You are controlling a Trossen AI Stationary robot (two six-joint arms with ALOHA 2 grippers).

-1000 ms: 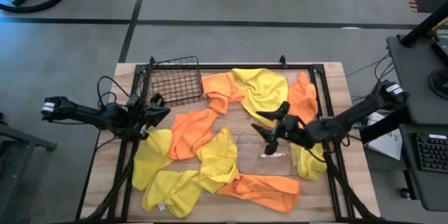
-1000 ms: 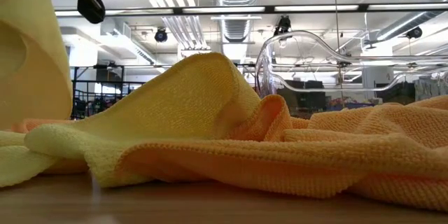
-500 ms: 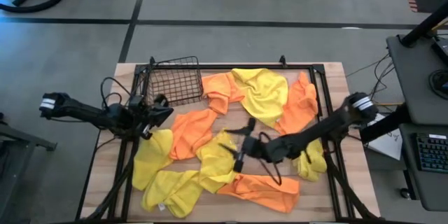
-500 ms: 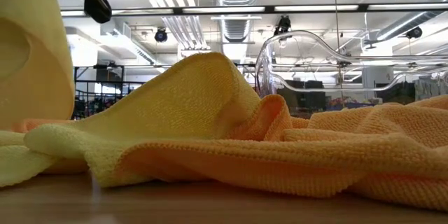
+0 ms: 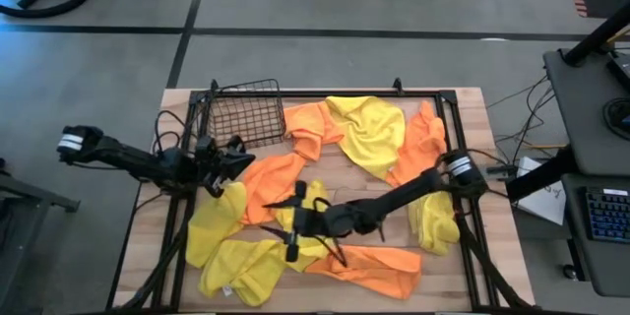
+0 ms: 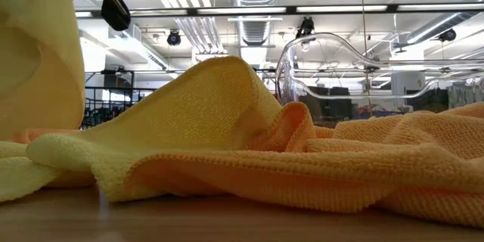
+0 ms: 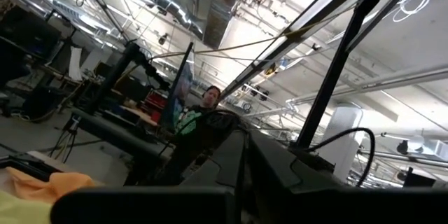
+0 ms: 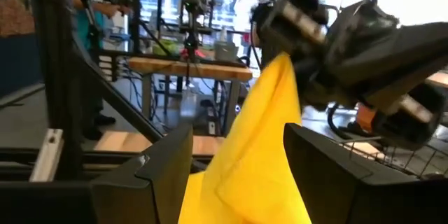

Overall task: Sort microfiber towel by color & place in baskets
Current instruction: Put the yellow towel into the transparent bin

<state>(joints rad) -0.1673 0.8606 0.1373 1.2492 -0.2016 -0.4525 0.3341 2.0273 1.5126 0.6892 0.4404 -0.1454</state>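
Note:
Orange and yellow microfiber towels lie strewn over the table; one orange towel [image 5: 271,182] lies mid-left, one yellow towel [image 5: 369,133] at the far middle. The wire basket [image 5: 241,113] stands at the far left. The clear bin [image 6: 333,68] stands right of centre, under my right arm. My left gripper [image 5: 228,155] [image 8: 336,49], near the wire basket, is shut on a hanging yellow towel [image 8: 259,147] [image 5: 212,212]. My right gripper [image 5: 287,221] is open above the yellow towels left of centre. It faces the hanging towel and is apart from it. My left gripper pinches the yellow towel by a gathered top corner [image 8: 281,61] between its two fingers. The towel hangs below the fingers in slack folds. Its lower part [image 6: 38,113] reaches down to the towels lying on the table.
A black frame [image 5: 453,157] runs around the work area. More towels lie near the front edge, among them an orange one [image 5: 374,268] and a yellow one [image 5: 241,271]. People and workbenches show in the room beyond the table.
My right gripper has swept toward the table's left edge, from above the clear bin to over the yellow towels left of centre, staying open. My left gripper has edged a little toward the table's right with the hanging yellow towel.

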